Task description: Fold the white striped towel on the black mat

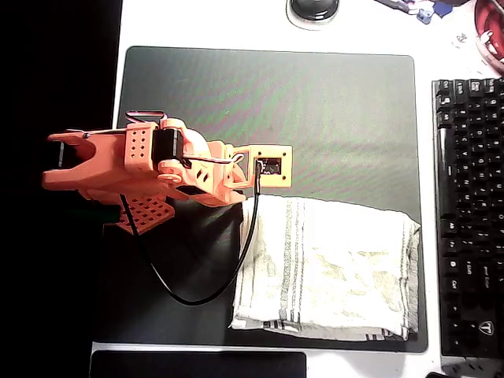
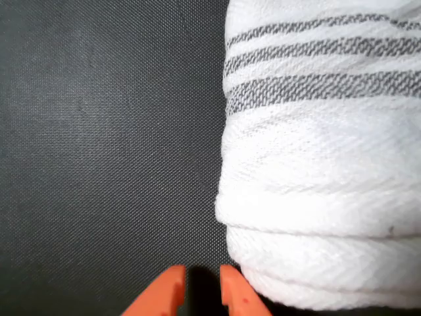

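The white striped towel lies as a wrinkled rectangle on the lower right part of the black mat, with grey stripes near its left side and along its front edge. In the wrist view the towel shows stacked layers at a rounded edge. My gripper hovers just left of that edge over bare mat. Its orange fingertips stand almost together with nothing between them. From overhead, the orange arm reaches in from the left and its wrist camera mount sits above the towel's upper left corner.
A black keyboard runs along the right edge beside the mat. A round dark object sits at the top, a black cable loops over the mat's lower left, and a dark pad lies at the bottom edge.
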Available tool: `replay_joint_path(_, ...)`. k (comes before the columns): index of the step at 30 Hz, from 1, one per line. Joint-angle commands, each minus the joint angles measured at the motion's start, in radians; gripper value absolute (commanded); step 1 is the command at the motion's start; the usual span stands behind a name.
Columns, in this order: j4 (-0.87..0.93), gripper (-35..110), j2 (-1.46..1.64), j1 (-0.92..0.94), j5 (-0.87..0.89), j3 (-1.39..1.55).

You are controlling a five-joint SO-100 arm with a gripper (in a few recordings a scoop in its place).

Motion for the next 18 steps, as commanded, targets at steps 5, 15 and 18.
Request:
replay_joint_path(5, 0.025, 8, 0.023, -0.002, -0.009, 0.021)
replay_joint_path(15, 0.025, 0, 0.023, -0.009, -0.023, 0.021)
replay_joint_path(18, 0.025, 0, 0.021, -0.025, -0.026, 0.021)
